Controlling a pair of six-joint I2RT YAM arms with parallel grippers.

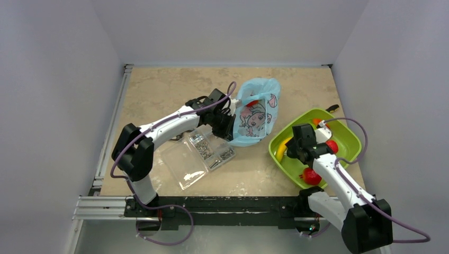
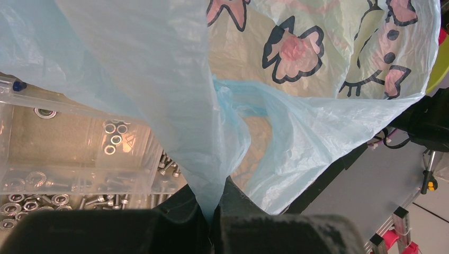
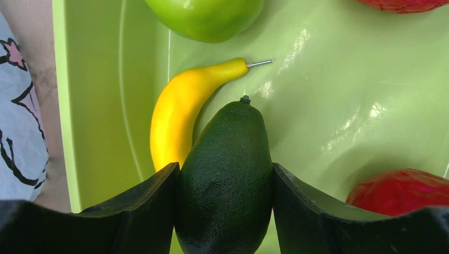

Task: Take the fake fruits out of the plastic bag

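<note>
The light-blue plastic bag with its cartoon print lies at mid-table; a red fruit shows at its mouth. My left gripper is shut on the bag's near-left edge, and the film is pinched between its jaws. My right gripper is over the lime-green tray and is opening around the dark green oval fruit. The yellow banana lies in the tray beside it. Red fruits and a light green fruit also lie in the tray.
A clear plastic compartment box with screws and washers lies open left of the bag, under my left arm; it also shows in the left wrist view. A small dark tool lies behind the tray. Walls close in the table.
</note>
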